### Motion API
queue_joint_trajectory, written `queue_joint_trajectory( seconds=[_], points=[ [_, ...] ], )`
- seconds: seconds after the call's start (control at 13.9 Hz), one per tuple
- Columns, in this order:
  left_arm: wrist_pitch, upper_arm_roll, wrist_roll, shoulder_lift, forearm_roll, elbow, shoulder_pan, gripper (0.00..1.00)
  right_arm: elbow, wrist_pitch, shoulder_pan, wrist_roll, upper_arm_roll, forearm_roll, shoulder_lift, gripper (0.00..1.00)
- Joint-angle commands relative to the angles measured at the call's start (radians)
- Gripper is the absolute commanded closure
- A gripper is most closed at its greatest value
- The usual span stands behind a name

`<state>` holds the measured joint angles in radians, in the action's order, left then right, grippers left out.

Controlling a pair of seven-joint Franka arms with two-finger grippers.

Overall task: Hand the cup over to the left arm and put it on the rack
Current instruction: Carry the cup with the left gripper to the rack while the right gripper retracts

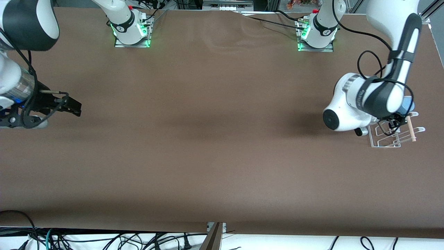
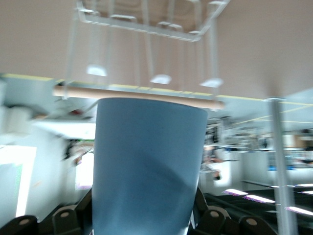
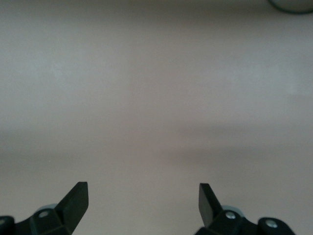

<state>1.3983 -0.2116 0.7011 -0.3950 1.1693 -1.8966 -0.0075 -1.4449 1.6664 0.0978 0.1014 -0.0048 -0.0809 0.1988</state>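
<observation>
Left gripper [image 1: 399, 119] clamping cup [image 2: 146, 166], holding it over rack [image 1: 395, 137] at left arm's end of table. Cup lying tilted, its end just beside dowel [image 2: 137, 95]; contact not clear. Handover looking done; placing step in hand.

Doing it well: lowering slowly, seating cup on hooks, keeping it off dowel, parting fingers only once rack is bearing cup. Risk: light rack sliding or tipping under push.

Right gripper [image 1: 71, 106] moving over table [image 1: 215, 139] at right arm's end, fingers apart, holding nothing.
</observation>
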Motion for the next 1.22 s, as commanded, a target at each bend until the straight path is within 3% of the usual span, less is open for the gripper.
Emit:
queue_joint_trajectory(
  seconds=[0.0, 0.43, 0.57, 0.79, 1.15],
  points=[
    [0.125, -0.006, -0.118, 0.130, 0.168, -0.243, 0.021, 0.92, -0.055, 0.015, -0.015, -0.011, 0.008, -0.016, -0.084, 0.00],
    [0.220, -0.005, -0.202, 0.157, 0.254, -0.354, 0.092, 0.92, -0.121, -0.077, -0.023, -0.016, 0.013, -0.008, -0.130, 0.00],
    [0.243, -0.006, -0.218, 0.160, 0.273, -0.369, 0.122, 0.92, -0.095, -0.088, -0.024, -0.017, 0.009, 0.033, -0.113, 0.00],
    [0.260, -0.006, -0.245, 0.159, 0.309, -0.391, 0.126, 0.92, -0.019, -0.116, -0.020, -0.025, 0.009, 0.029, -0.072, 0.00],
    [0.301, -0.006, -0.295, 0.148, 0.354, -0.420, 0.155, 0.92, -0.009, -0.103, -0.021, -0.014, 0.008, 0.035, -0.061, 0.00]
  ],
)
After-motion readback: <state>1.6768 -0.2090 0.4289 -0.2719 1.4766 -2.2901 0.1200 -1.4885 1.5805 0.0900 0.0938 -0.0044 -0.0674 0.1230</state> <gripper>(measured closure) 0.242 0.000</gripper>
